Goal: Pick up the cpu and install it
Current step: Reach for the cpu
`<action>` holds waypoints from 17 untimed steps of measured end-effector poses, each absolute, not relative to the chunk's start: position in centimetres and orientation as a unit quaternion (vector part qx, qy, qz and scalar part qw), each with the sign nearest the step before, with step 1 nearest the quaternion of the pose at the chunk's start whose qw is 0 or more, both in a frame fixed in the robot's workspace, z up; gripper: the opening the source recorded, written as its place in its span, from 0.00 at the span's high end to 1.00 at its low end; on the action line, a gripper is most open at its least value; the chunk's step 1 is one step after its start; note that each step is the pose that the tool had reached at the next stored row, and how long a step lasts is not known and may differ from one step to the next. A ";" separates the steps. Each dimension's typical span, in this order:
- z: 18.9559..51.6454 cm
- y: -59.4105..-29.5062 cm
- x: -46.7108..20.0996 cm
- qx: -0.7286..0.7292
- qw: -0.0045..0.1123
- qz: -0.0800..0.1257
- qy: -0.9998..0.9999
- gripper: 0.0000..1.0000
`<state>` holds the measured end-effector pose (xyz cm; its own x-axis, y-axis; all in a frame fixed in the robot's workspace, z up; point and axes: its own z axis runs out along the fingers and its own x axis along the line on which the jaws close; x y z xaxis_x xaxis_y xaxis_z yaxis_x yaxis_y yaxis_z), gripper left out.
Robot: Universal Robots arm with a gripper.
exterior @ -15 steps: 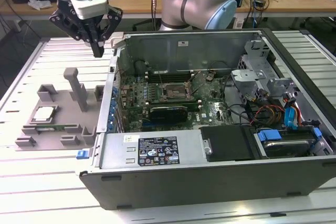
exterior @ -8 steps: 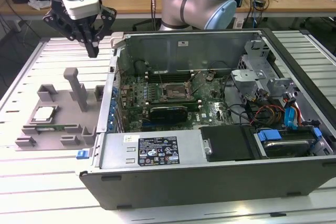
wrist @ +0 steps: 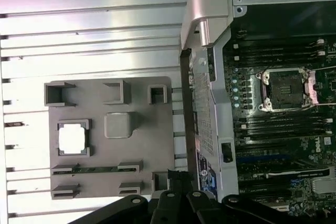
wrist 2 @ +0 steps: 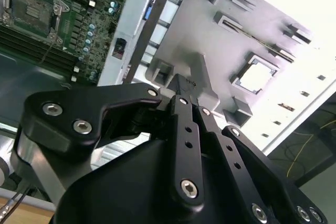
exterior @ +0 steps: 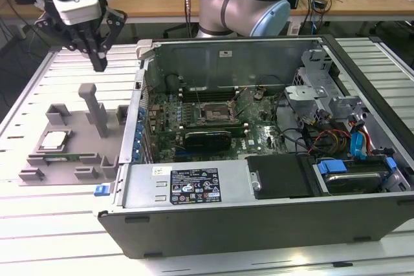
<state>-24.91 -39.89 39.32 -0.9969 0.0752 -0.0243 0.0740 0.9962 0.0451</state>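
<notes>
The cpu (exterior: 55,140) is a small silver square lying flat in a pocket of the grey fixture plate (exterior: 81,159), at the exterior view's left. It appears bright in both wrist views (wrist 2: 257,77) (wrist: 72,138). My gripper (exterior: 99,63) hangs well above the plate, beyond its far edge, fingers pointing down. The fingers meet at their tips with nothing between them (wrist 2: 182,85) (wrist: 176,176). The motherboard's socket (exterior: 217,113) (wrist: 286,88) (wrist 2: 31,6) lies inside the open computer case, its dark square frame showing.
The open case (exterior: 194,189) fills the middle and the exterior view's right, its raised wall (wrist: 207,103) between fixture and motherboard. A grey upright post (exterior: 97,108) stands on the fixture near the cpu. Cables and drive bays (exterior: 349,140) sit at the case's right.
</notes>
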 end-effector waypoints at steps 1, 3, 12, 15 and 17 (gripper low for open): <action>39.3 -39.9 -25.4 0.037 0.013 0.022 0.999 0.89; 39.3 -39.9 -26.0 0.037 0.013 0.022 0.999 0.89; 39.2 -39.9 -28.8 0.037 0.014 0.022 0.999 0.89; 38.7 -39.9 -30.0 0.037 0.015 0.022 0.999 0.89; 38.3 -39.9 -30.6 0.037 0.015 0.022 0.999 0.89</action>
